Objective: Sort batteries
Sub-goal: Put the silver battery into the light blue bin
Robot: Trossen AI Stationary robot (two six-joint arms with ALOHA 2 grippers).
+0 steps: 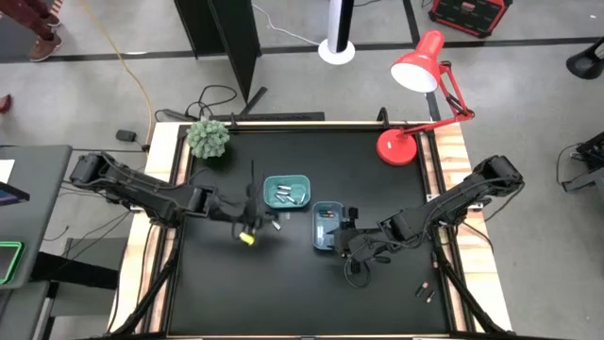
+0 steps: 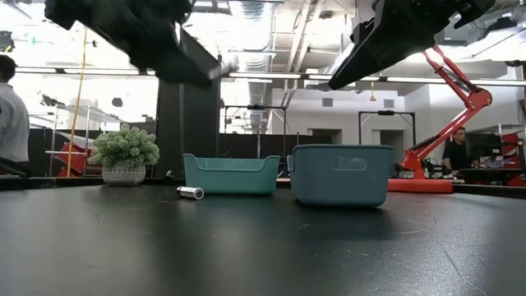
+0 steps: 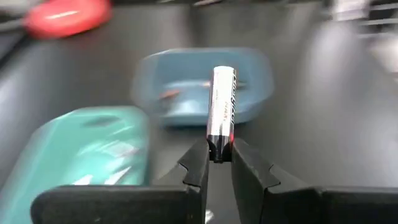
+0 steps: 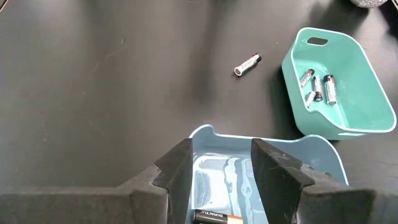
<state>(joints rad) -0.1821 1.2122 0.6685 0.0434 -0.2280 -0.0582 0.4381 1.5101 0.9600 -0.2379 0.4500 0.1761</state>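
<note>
Teal tray (image 4: 339,81) already has four batteries (image 4: 317,87); the blue tray (image 4: 267,171) has one. Left fingers (image 3: 219,158) pinch a silver battery (image 3: 221,109); right fingers (image 4: 221,165) hover parted. Three batteries wait on the desk (image 4: 112,87).

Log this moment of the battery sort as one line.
left gripper: shut on silver battery, lifted | right gripper: open over blue tray | teal tray: four batteries

Grey floor, red desk lamp (image 1: 420,71), potted plant (image 1: 208,138).
</note>
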